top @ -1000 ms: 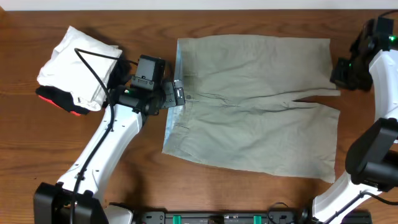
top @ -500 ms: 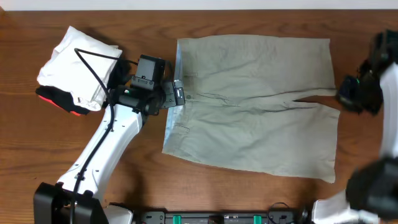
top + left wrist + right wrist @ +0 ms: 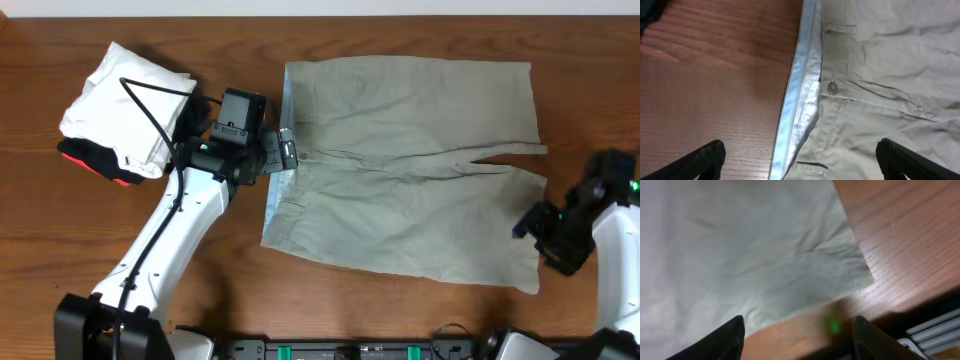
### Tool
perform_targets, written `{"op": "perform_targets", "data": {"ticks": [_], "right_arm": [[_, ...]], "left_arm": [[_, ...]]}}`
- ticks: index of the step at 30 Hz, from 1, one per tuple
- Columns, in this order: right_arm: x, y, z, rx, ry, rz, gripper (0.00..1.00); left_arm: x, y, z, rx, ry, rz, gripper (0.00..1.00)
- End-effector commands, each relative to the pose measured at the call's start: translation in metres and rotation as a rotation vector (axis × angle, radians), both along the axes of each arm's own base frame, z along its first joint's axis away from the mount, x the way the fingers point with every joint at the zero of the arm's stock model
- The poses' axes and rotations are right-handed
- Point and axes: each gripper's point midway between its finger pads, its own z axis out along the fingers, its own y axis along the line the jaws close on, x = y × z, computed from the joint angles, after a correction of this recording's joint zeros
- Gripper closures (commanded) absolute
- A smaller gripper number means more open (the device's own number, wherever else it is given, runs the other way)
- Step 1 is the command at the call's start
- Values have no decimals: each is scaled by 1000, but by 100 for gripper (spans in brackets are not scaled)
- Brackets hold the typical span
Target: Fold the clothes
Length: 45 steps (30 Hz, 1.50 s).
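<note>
The clothes, a pair of light khaki trousers, lie flat across the middle of the table with the waistband to the left and the leg ends to the right. My left gripper hovers over the waistband, open. In the left wrist view its fingertips straddle the silvery waistband lining and the button, left gripper gripping nothing. My right gripper is by the near leg's end, open. The right wrist view shows the leg's corner ahead of the right gripper, with bare wood between its fingers.
A white folded garment rests on black and red ones at the far left, next to the left arm. The table's near edge and a black rail run just below the trousers. The right arm's base stands at the lower right corner.
My right arm has left the far leg's end and swung toward the near side of the table, beside the near leg's corner. Its jaws have gone from shut to open. The left arm has stayed put.
</note>
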Motion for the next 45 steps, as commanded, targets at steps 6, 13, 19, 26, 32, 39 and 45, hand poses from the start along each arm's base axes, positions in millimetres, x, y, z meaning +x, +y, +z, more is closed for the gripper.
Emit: {"op": "perform_targets", "data": {"ticks": [6,13,19,26,32,39,45], "right_arm": [[-36,-14,-45,108,-3,-297,36],[-46,-13,-65,122,-16,-337,37],[-50,-23,-78,51,-15,-333,38],[-54,-24,-92,19,-23,-331,44],[-53,-26,-93,13,-31,-330,72],[-53,-27,-93,4,-31,-328,99],[-51,-29,-93,-1,-39,-325,99]], "left_arm": [[4,3,5,9,-14,5,2],[4,3,5,9,-14,5,2],[4,3,5,9,-14,5,2],[4,3,5,9,-14,5,2],[4,3,5,9,-14,5,2],[4,3,5,9,-14,5,2],[4,3,5,9,-14,5,2]]}}
